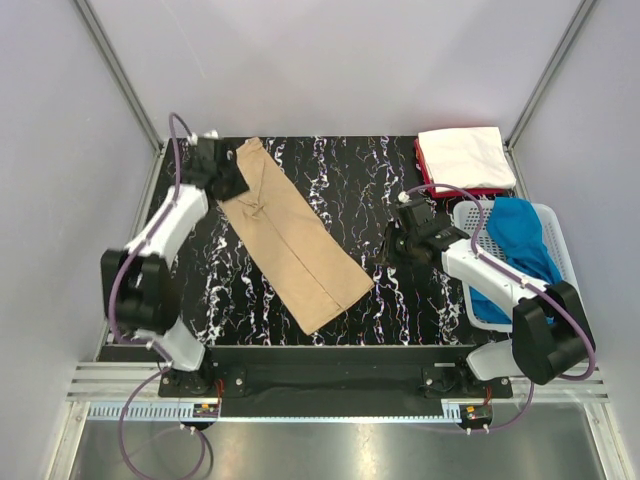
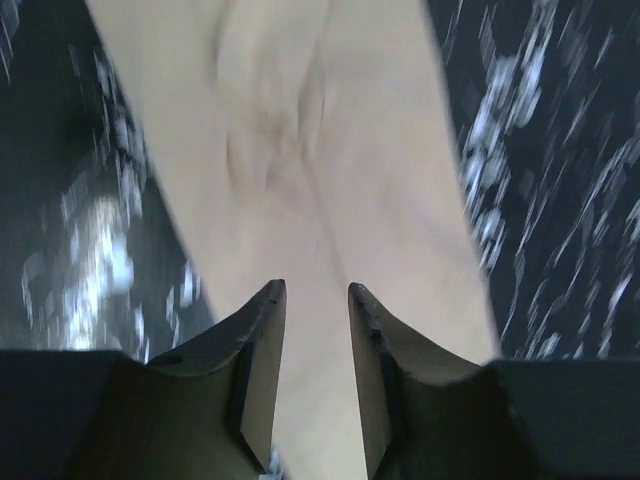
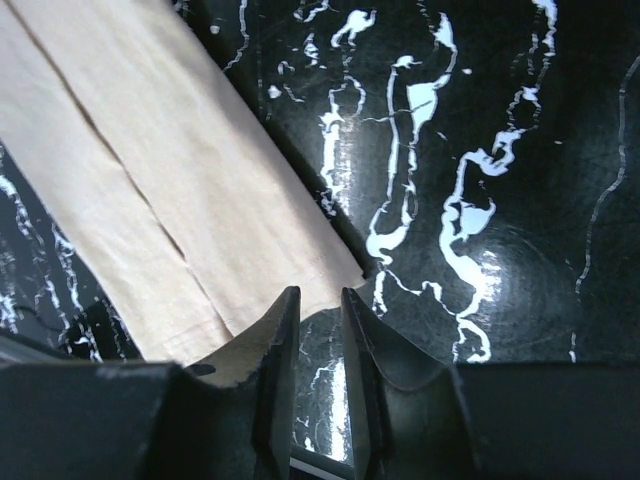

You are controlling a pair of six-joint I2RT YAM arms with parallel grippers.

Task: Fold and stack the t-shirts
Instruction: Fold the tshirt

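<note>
The tan t-shirt (image 1: 295, 240) lies folded into a long narrow strip, running diagonally from the far left of the black marbled table towards the near middle. My left gripper (image 1: 232, 178) hovers over its far end; in the left wrist view its jaws (image 2: 315, 290) stand apart with tan cloth (image 2: 300, 150) below them, blurred. My right gripper (image 1: 387, 250) is just right of the strip's near corner; its jaws (image 3: 318, 292) are open over bare table, with the tan corner (image 3: 200, 220) beside the right finger. A folded white t-shirt (image 1: 460, 155) rests on a red one (image 1: 470, 191). A blue t-shirt (image 1: 515, 245) lies in the basket.
A white mesh basket (image 1: 465, 215) stands at the right edge of the table, close behind my right arm. The white and red shirts sit at the far right corner. Grey walls enclose the table (image 1: 350, 180) on three sides.
</note>
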